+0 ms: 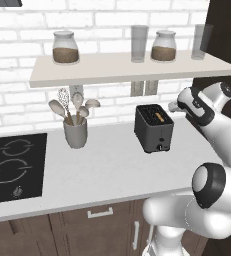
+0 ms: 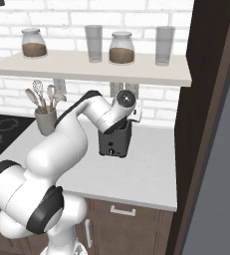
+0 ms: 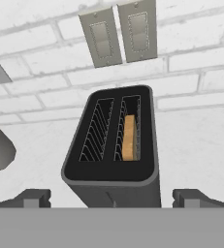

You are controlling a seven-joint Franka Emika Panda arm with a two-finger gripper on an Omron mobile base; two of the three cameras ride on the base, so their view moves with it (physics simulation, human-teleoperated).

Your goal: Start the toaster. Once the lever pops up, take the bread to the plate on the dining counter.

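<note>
- Hovering above the toaster, the hand has its fingertips spread wide, grasping nothing, probably lining up with the lever.
- The toaster stands on the white worktop near the wall.
- The bread sits upright in the right-hand slot, ready for toasting.

The arm is built of rounded glossy white segments joined by dark bands; the tool ends in two small dark fingertips.

The white arm bends forward at its elbow, its jaws spread wide apart, holding nothing.
</note>
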